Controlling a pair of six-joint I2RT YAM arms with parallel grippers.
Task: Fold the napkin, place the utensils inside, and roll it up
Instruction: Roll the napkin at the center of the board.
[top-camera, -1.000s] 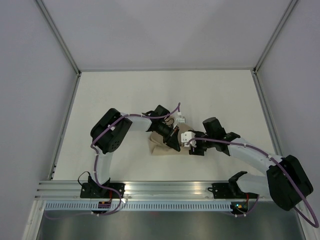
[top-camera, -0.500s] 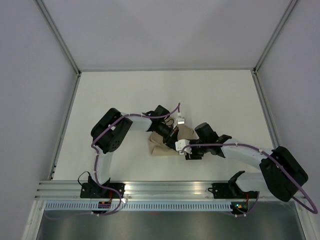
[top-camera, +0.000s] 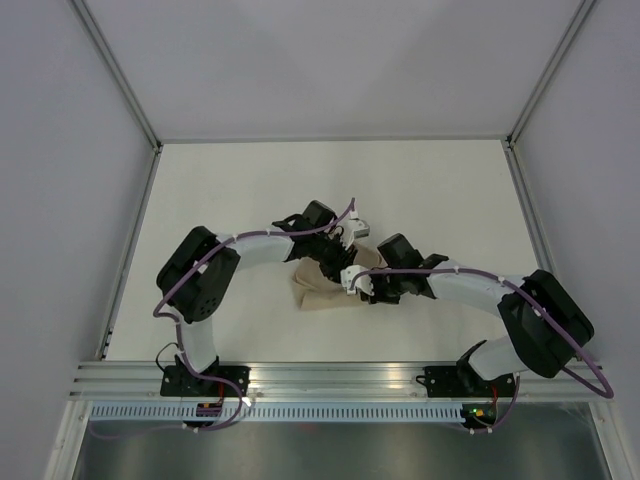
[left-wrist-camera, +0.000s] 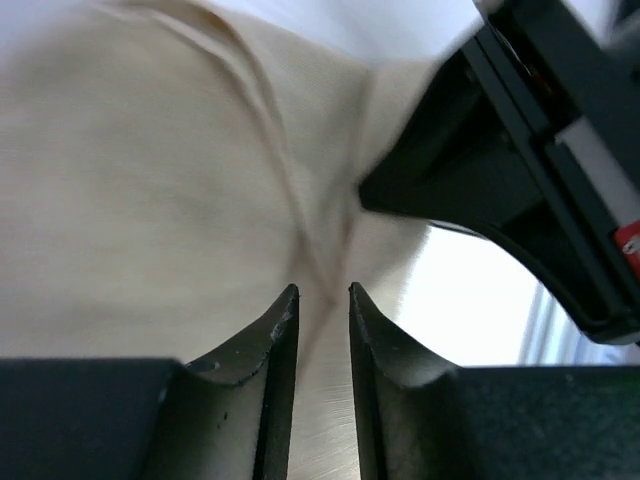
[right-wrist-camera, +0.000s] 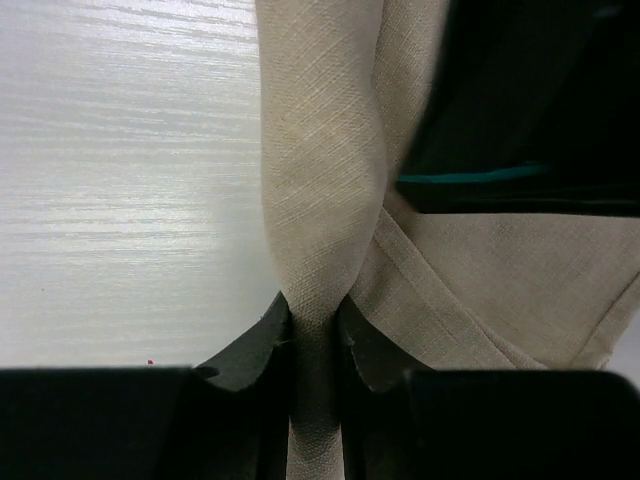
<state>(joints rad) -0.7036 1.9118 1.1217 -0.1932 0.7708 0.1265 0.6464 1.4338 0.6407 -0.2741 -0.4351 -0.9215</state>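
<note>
There, a little nearer than the middle of the white table (top-camera: 250, 190), the napkin (top-camera: 318, 288) lay as a rumpled tan heap, part of it flat on the surface and part drawn up into folds. Both arms met over its right side. The left arm (top-camera: 260, 242) reached in from the left and bent down onto the cloth. The right arm (top-camera: 470, 288) stretched low across from the right, and its wrist sat just beside the left one.

The left claw (left-wrist-camera: 321, 300) was clenched to a narrow slit over the napkin. In its wrist view, a raised crease of the cloth ran straight into the gap between its two dark fingers (left-wrist-camera: 262, 350). That view was blurred, so the edges of the fold were soft. The black body of the other claw loomed close at the upper right.

The right claw (right-wrist-camera: 312, 310) was pinched tight on the napkin. A thick vertical roll of the woven cloth passed between its fingers and filled the gap. To the left of that roll was bare table. To its right, a hemmed edge of the napkin ran diagonally across a flatter layer, with the left claw's dark housing above it.
</note>
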